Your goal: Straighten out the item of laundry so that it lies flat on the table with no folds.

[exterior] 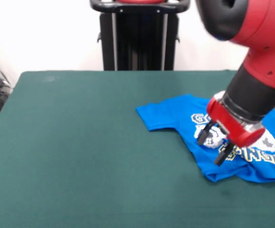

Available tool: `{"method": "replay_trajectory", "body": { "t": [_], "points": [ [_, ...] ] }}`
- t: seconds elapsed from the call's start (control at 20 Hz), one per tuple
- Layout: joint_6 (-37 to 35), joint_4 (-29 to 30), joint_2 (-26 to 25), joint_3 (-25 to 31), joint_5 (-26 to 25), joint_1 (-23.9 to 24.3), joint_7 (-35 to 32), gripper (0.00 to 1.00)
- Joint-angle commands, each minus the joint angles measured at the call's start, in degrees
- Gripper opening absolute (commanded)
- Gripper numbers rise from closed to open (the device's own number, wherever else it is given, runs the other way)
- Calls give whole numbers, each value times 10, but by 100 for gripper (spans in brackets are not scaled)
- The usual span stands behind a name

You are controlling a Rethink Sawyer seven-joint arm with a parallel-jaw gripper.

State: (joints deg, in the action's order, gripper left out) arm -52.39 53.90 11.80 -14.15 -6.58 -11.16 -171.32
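The item of laundry (175, 114) is a bright blue T-shirt with a white print and lettering, lying on the right side of the table (80, 142). One sleeve points left; the near hem is bunched and the right part is hidden behind the arm. My gripper (214, 146) hangs over the print, its two black fingers (203, 135) spread apart, open, with no cloth held between them. I cannot tell whether the tips touch the fabric.
The red and black arm (260, 61) slants in from the upper right and covers part of the shirt. The green table extends wide to the left and front. A black stand (139, 38) rises behind the far edge.
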Motion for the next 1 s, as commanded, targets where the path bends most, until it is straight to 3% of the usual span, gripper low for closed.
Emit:
{"method": "replay_trajectory", "body": {
  "t": [0.05,0.45,1.0],
  "points": [
    [58,51,-35,70,17,17,-4,100],
    [103,87,-34,104,26,34,17,100],
    [72,151,38,152,43,60,55,100]
  ]
}}
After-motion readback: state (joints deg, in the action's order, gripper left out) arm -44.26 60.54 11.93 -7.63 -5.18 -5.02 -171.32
